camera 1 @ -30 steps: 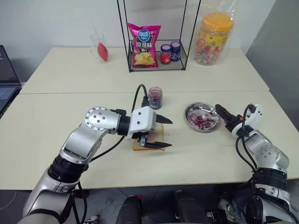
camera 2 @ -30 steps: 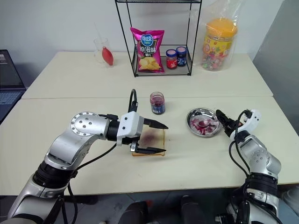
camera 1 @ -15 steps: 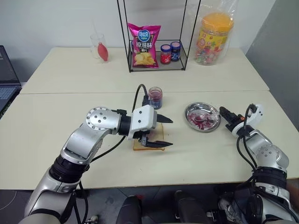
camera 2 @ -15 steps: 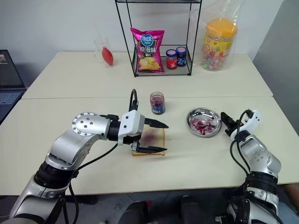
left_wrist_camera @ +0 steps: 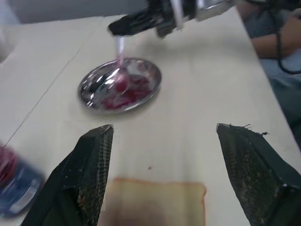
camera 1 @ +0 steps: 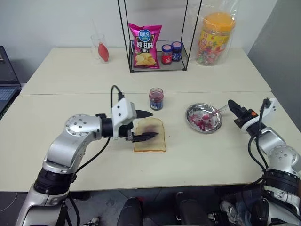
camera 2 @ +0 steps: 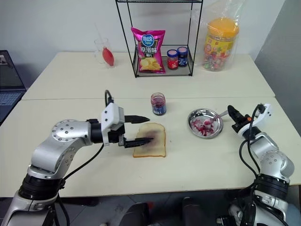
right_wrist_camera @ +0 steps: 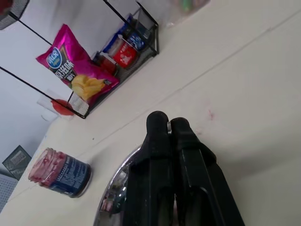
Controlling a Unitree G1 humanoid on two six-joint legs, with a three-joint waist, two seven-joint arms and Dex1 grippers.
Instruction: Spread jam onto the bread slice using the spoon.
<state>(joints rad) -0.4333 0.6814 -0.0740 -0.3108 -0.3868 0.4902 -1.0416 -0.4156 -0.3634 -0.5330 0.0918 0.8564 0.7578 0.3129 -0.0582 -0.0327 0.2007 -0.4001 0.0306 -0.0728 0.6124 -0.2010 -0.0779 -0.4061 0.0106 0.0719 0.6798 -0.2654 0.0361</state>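
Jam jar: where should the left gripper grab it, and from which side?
Grip the jam jar across its round body at the blue label band, fingers level, one on each side. It stands upright with an open mouth, so a top grasp would likely dip into jam. Come from the robot's left: the open left gripper sits there, and the bread slice lies in front.

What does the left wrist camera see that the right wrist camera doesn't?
Left wrist camera: the bread slice by the open left gripper, and the right gripper holding the spoon in the metal dish. Right wrist camera: the chip bag, red jar and blue jar in the wire rack. Both: the jam jar and the metal dish.
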